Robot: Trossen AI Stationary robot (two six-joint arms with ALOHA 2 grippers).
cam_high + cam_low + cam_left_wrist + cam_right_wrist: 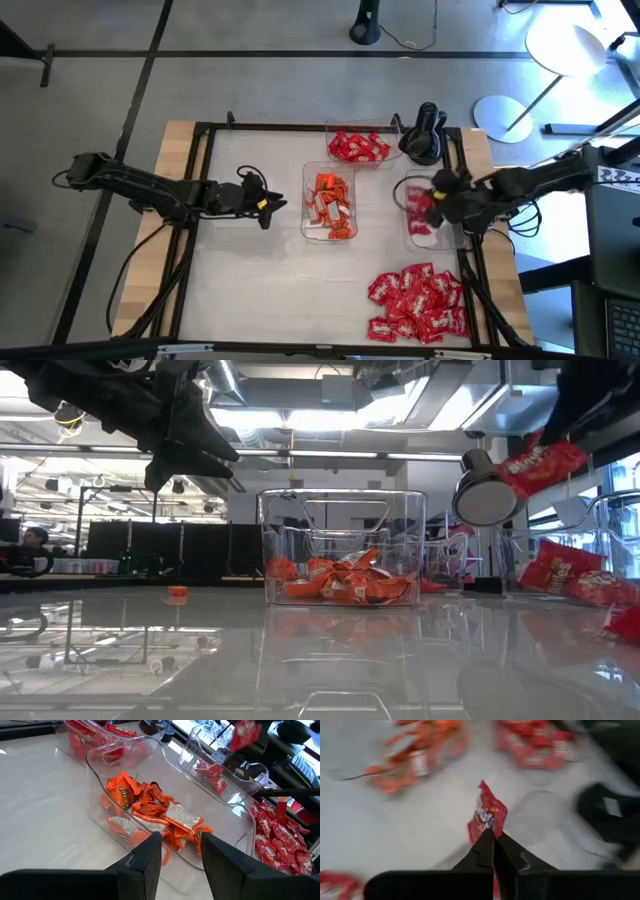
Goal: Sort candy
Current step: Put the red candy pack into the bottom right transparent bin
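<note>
Right claw: fingers pressed together, clamped on one red candy packet with white marks. The packet hangs from the fingertips, lifted clear of the desk, above the clear tray at the right side of the desk. In the low view the same packet shows raised, above the level of the tray walls.

Left claw: fingers apart, nothing between them. It is positioned beside the left wall of the centre tray and is not in contact with the tray.

Candy locations:
- Centre tray: orange packets, piled loosely, some showing white backs.
- Rear tray, near the far edge of the desk: red packets.
- Right tray: a few red packets on its floor, below the raised packet.
- Loose pile of red packets with white marks, lying directly on the desk at the near right corner, outside all trays.

A dark rounded object stands at the far right of the desk, just beside the rear tray.
</note>
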